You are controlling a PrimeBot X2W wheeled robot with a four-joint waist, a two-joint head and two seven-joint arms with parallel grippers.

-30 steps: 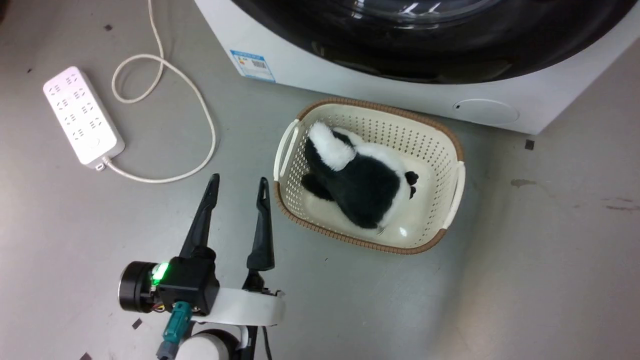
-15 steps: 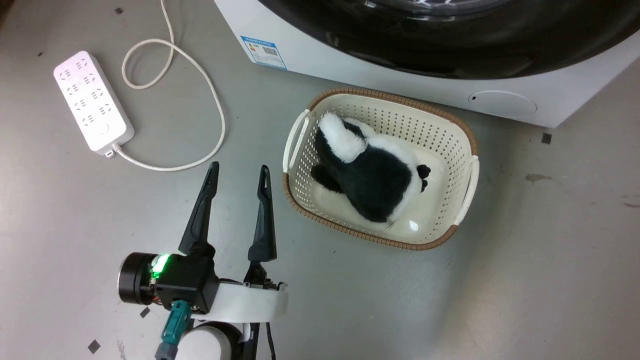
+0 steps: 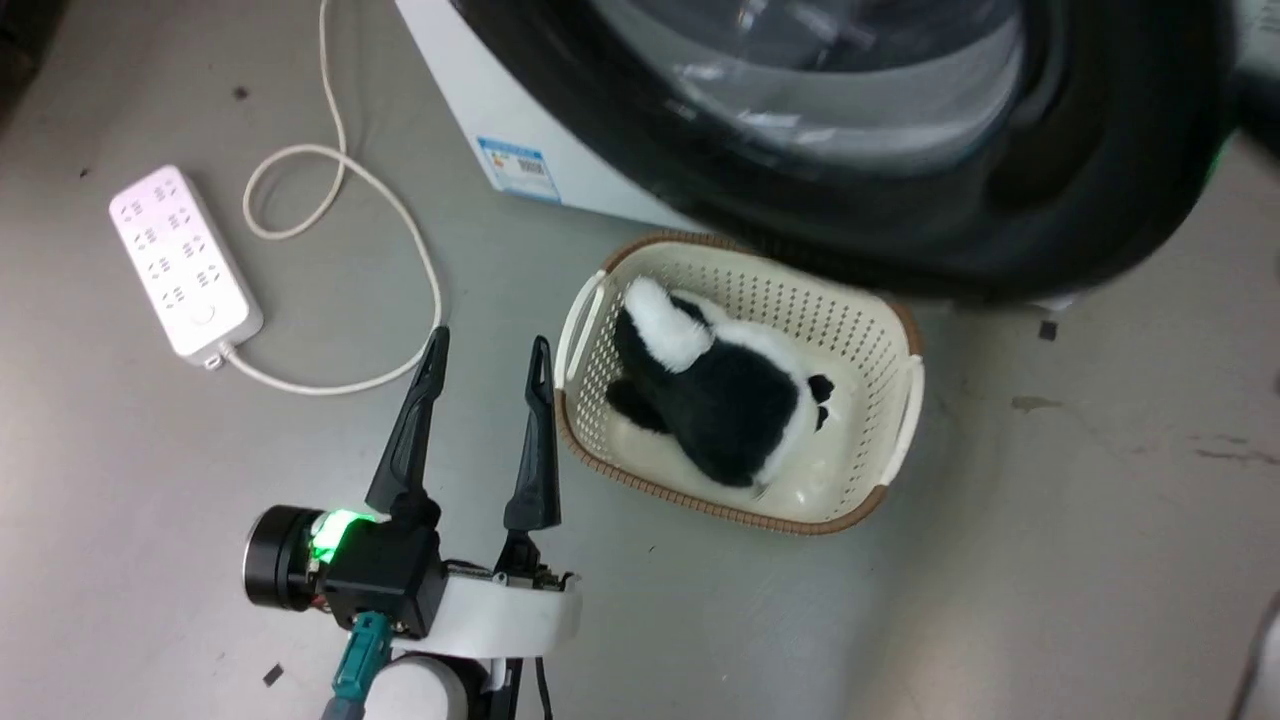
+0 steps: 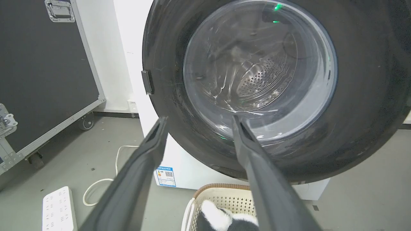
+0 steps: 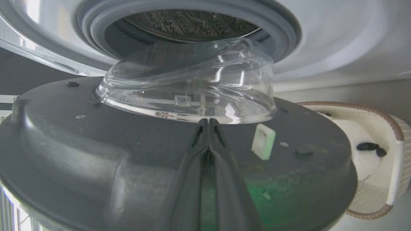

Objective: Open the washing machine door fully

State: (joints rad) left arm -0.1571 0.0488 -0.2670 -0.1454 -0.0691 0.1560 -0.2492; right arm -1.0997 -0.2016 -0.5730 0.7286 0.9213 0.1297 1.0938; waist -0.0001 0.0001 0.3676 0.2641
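Note:
The washing machine door, with its wide glossy black rim and clear glass bowl, stands swung partly out from the white machine and overhangs the basket's far edge. In the right wrist view its dark inner face and glass bowl lie in front of the drum mouth. My right gripper is shut, its tips against that inner face at the bowl's base. My left gripper hovers open and empty over the floor, left of the basket. It points at the door's front.
A cream basket holding a black-and-white plush toy sits on the floor under the door. A white power strip and its looped cable lie to the left. A black wheeled case stands left of the machine.
The door has swung outward from the machine's front and now covers the small round flap and the basket's back rim. The head camera shifted. The left gripper stayed open in place.

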